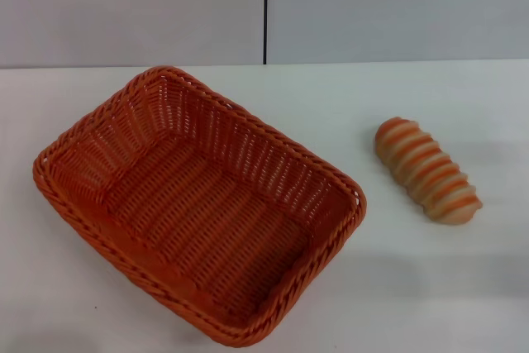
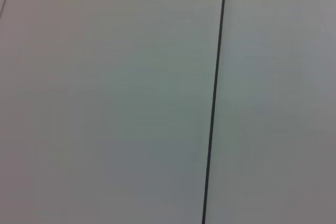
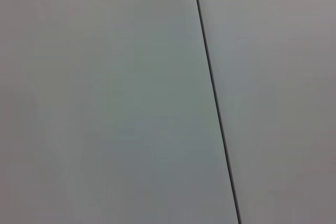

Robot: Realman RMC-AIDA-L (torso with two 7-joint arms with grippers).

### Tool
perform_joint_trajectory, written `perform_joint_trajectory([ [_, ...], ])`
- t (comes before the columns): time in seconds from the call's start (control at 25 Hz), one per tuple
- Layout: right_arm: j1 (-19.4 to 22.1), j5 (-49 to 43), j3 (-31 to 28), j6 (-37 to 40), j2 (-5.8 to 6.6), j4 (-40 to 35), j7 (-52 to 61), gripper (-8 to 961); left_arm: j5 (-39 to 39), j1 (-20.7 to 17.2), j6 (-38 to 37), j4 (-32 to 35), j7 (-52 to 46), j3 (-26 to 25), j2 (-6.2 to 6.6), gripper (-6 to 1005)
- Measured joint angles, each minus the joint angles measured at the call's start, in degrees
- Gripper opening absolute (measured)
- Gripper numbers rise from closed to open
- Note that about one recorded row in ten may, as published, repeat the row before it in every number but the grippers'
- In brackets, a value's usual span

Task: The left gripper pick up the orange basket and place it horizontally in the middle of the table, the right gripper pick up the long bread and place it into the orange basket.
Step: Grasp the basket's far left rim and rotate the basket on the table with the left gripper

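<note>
Nothing looks begun: orange basket (image 1: 198,204) sits skewed on the worktop (image 1: 430,287), long bread (image 1: 427,170) well right of it; neither end effector visible, so grip unknowable.

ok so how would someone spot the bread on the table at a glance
On the plain white tabletop, look to the right of the large orange woven basket. Lying there apart from it is the long tan toy loaf, the only small rounded thing, ringed with orange and cream crosswise stripes.
</note>
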State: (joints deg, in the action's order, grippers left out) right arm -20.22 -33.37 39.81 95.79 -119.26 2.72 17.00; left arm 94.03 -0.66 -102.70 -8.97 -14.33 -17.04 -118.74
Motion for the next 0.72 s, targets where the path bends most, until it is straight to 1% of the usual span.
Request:
perform_joint_trajectory([
  [0.44, -0.09, 0.03, -0.01, 0.0, 0.06, -0.26, 0.22, 692, 0.37, 0.16, -1.08, 0.01, 0.0, 0.96, 0.07, 653],
  [0.56, -0.09, 0.1, 0.0, 0.0, 0.08, -0.19, 0.24, 691, 0.42, 0.1, -2.73, 0.28, -2.36, 0.97, 0.28, 652],
  [0.72, -0.09, 0.29, 0.0, 0.01, 0.08, -0.1, 0.27, 690, 0.64, 0.34, -5.1, 3.89, -7.83, 1.29, 0.69, 652],
])
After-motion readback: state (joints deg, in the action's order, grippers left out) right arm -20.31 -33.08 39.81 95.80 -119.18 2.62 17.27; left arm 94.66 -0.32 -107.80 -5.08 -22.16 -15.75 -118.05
